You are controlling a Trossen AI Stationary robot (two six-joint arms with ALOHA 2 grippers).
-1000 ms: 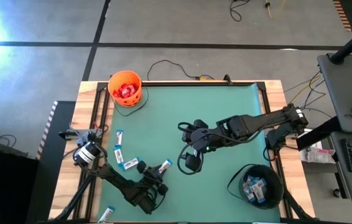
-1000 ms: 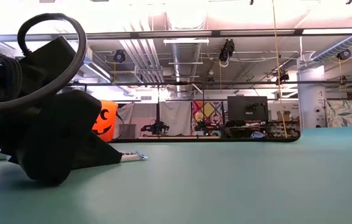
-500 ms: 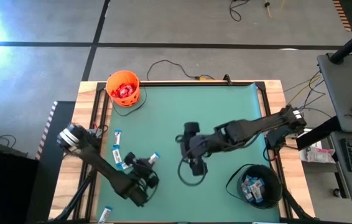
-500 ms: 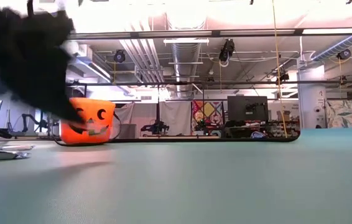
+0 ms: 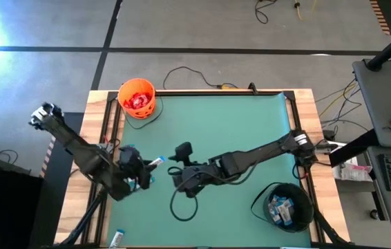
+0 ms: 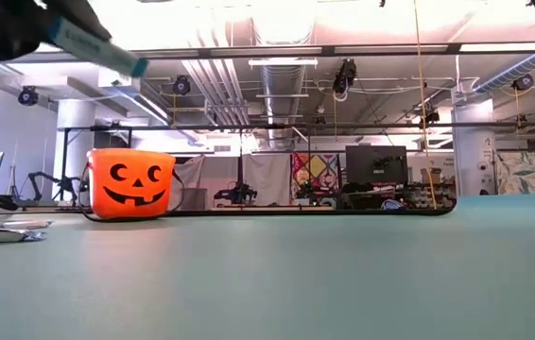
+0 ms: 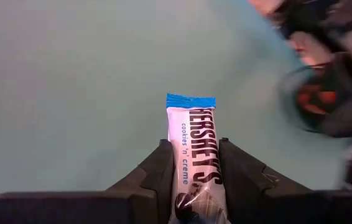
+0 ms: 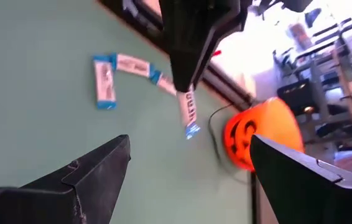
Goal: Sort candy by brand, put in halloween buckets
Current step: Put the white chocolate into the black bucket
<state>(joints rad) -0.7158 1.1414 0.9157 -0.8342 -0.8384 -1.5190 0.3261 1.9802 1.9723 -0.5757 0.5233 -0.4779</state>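
Observation:
My left gripper (image 5: pixel 142 169) is shut on a slim blue-and-white candy bar (image 5: pixel 155 163), high above the mat near the table's left side; it also shows in the low view (image 6: pixel 22 28). My right gripper (image 5: pixel 177 181) hangs open and empty just right of it, fingers wide apart in its wrist view (image 8: pixel 188 186). More blue-and-white bars (image 8: pixel 104 81) lie flat on the mat by the left edge. The orange bucket (image 5: pixel 138 98) stands at the far left with red packets inside. The black bucket (image 5: pixel 283 205) stands at the near right with blue bars inside. My left gripper pinches the bar between its two fingers (image 7: pixel 160 174) by its long sides, at one end (image 7: pixel 196 186). The bar runs along the fingers and sticks out past their tips, its blue end (image 7: pixel 190 101) free. It is clear of the mat and slants down in the low view (image 6: pixel 97 42).
A loose cable loop (image 5: pixel 182 200) hangs under the right arm. One bar (image 5: pixel 116 238) lies at the near left edge. A black cord (image 5: pixel 182 72) runs along the far edge. The mat's middle and far right show bare green (image 5: pixel 251 117).
My left gripper has risen off the mat with the bar and gone toward the table's left and far side; the bar is now lifted clear. My right gripper has gone toward the table's left edge, staying open.

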